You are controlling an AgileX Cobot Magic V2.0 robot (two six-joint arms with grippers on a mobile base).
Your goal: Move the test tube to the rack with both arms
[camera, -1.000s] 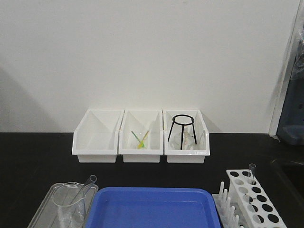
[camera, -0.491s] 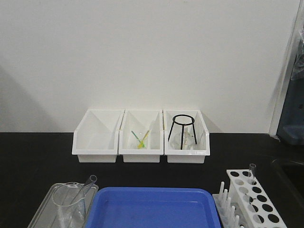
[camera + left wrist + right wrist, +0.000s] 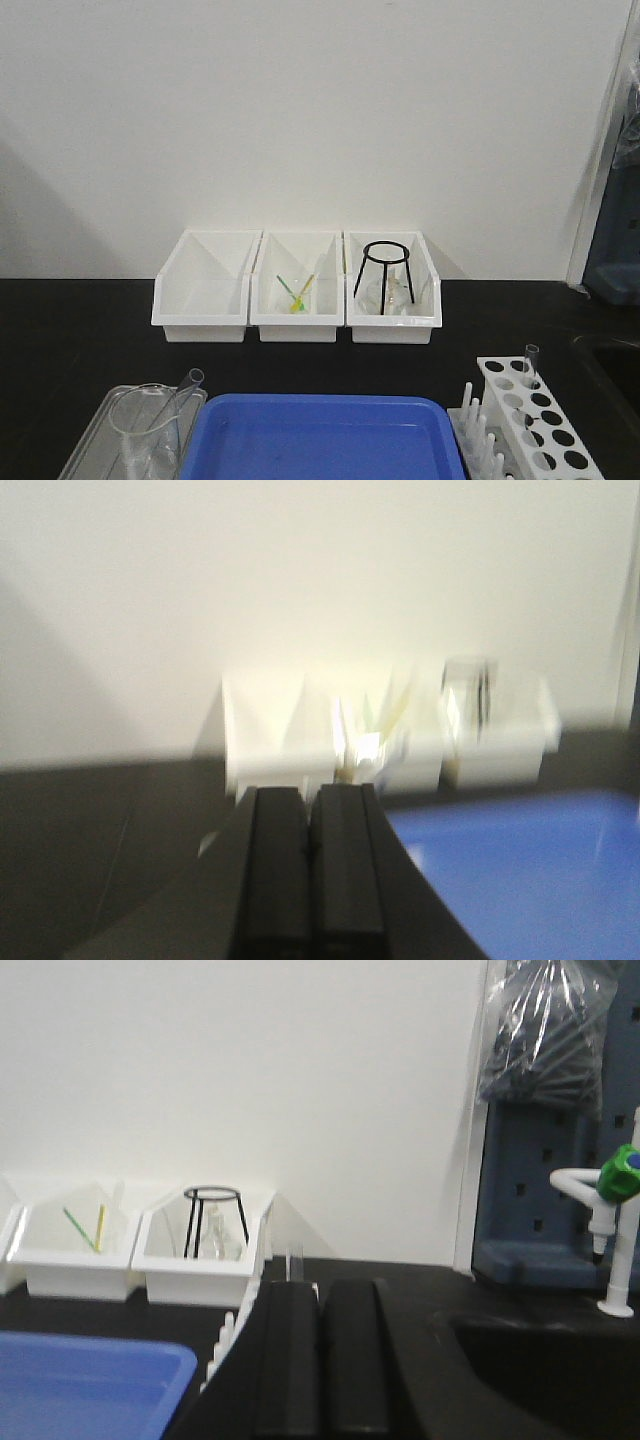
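Smooth white plastic rack [image 3: 535, 418]

Matte black table [image 3: 80, 330] under a plain white wall [image 3: 300, 100]. Three white bins [image 3: 205, 300]; inside, a black wire stand [image 3: 385, 265] and yellow and green sticks [image 3: 297, 292]. Bright blue tray [image 3: 320, 440]. White rack [image 3: 530, 420] with rows of dark round holes. Clear, colourless test tube [image 3: 187, 388] and beaker [image 3: 145, 425]. Black left gripper [image 3: 310, 798] and right gripper [image 3: 320, 1290]. Green cap [image 3: 625, 1172] on a white tap [image 3: 615, 1250], before a grey-blue panel [image 3: 530, 1210].

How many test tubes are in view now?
2. One test tube leans in the clear tray, front left; a second test tube stands in the rack, front right. Others may be hidden.
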